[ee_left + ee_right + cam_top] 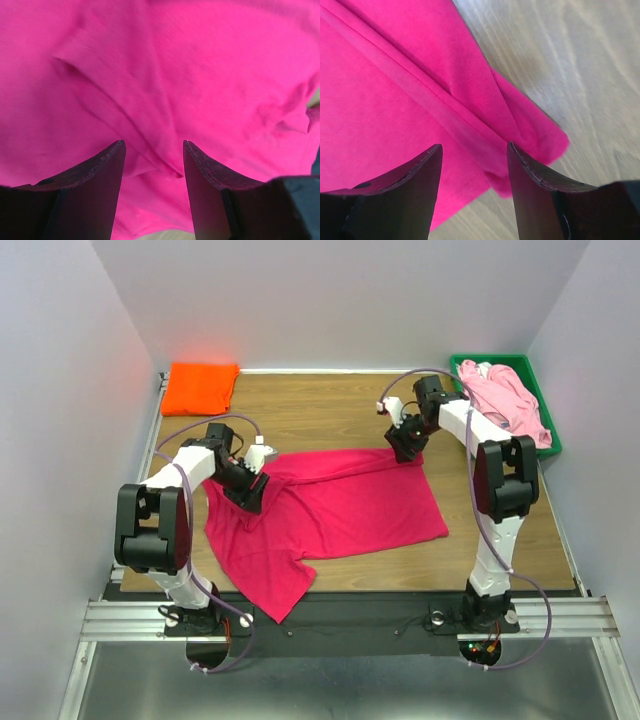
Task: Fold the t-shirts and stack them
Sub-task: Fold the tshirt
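Tabletop [330, 405] of pale wood fills the top view, and the crimson t-shirt [340, 510] sprawls across its centre. It lies unfolded and skewed, with one sleeve trailing toward 7 o'clock and its far edge doubled over on itself. The green tray [500, 358] sits at 1 o'clock with the pale pink t-shirt [505, 400] heaped loosely inside it. The orange t-shirt [200, 387] lies at 11 o'clock as a compact folded square, well apart from the others.

The left gripper [154, 145] hangs over the crimson shirt's 9 o'clock side with its fingers spread moderately wide. Creased cloth shows between them, and nothing is pinched. The right gripper [474, 147] hovers at the shirt's 1 o'clock corner, equally parted and empty. Below it the hem is turned back in a narrow doubled strip that ends in a small point on bare wood.

This fabric looks light, limp and thin, so it should sag, drag and wrinkle rather than hold any shape. It will probably slide easily over the smooth wood. The sensible holds seem to be the stitched hem corner under the right fingers and a matching edge or shoulder seam on the left. Doubled cloth there gives the pads more to bite, and lifting both ends together should keep the fold line straight.
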